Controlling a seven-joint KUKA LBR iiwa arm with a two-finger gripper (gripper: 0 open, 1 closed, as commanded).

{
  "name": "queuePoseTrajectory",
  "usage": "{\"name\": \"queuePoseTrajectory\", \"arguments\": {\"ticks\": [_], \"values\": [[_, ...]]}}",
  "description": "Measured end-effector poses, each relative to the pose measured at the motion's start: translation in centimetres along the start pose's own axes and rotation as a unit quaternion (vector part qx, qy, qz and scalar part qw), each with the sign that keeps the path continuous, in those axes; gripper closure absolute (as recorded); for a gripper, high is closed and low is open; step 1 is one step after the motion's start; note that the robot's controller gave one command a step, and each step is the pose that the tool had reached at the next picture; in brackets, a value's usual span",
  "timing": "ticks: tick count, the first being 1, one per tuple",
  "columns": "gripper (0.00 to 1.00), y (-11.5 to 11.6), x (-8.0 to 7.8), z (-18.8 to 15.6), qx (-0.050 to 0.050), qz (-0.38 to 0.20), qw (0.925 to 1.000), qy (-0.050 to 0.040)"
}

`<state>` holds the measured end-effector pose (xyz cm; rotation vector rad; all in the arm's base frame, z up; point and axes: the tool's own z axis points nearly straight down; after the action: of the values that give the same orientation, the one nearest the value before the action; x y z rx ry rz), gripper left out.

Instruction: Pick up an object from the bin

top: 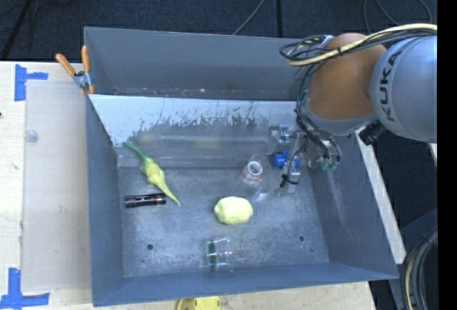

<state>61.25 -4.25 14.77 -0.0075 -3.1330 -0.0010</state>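
Note:
My gripper (289,176) hangs low over the right part of the bin floor, near the back wall. Just to its left, apart from it, lies a small clear plastic piece with a pinkish spot (252,171). A pale yellow-green rounded lump (233,210) rests on the floor in front of that piece, to the lower left of the gripper. Nothing shows in the gripper's grasp.
On the left side of the bin lie a yellow-green stalk-like toy (152,173) and, just below it, a short black cylinder (145,200). A clear plastic cup (218,253) lies near the front wall. The arm comes in over the right rim.

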Motion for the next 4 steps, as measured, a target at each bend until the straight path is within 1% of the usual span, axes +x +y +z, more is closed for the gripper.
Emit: {"name": "queuePoseTrajectory", "arguments": {"ticks": [1, 2, 3, 4], "values": [[0.0, 0.0, -0.1, -0.5, 0.0, 0.0, 1.0, -0.0036], [0.0, 2.3, 2.1, 3.7, 0.001, -0.028, 0.9996, -0.0042], [0.0, 6.5, 3.5, 7.2, 0.0, -0.029, 0.9996, -0.0002], [1.0, 7.6, 9.0, 7.9, 0.001, -0.199, 0.98, -0.0024]]}}
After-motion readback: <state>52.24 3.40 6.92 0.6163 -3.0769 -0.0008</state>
